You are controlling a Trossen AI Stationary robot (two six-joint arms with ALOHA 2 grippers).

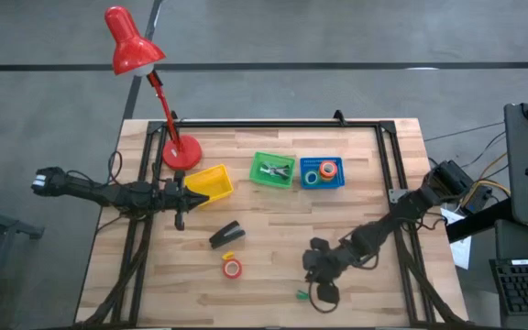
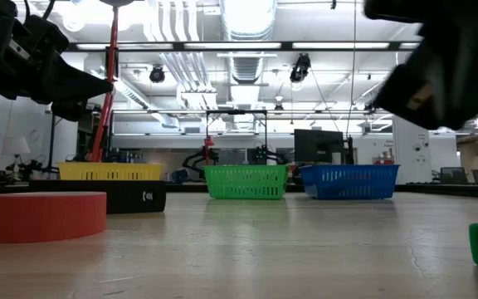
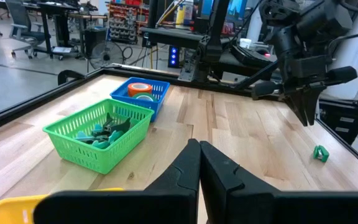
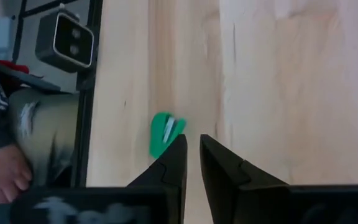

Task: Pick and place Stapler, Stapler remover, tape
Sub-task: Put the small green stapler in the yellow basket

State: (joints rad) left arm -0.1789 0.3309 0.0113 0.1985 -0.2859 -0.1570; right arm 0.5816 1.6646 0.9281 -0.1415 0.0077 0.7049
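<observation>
The black stapler (image 1: 226,235) lies on the table near its middle, and a red tape roll with a small yellow stapler remover beside it rests just nearer. A small green stapler remover (image 1: 302,294) lies by the near edge. My right gripper (image 1: 313,272) hovers above it, slanting down. Its fingers (image 4: 192,144) stand a narrow gap apart with nothing between them, and the remover (image 4: 165,134) lies just beyond one fingertip. My left gripper (image 3: 199,149) waits shut at the left, level, beside the yellow basket.
Three baskets stand in a row at the back: yellow (image 1: 211,183), green (image 1: 273,170) with stapler removers, blue (image 1: 322,172) with tape rolls. A red desk lamp (image 1: 180,151) stands at the back left. A person's hand (image 4: 2,171) shows beyond the near edge.
</observation>
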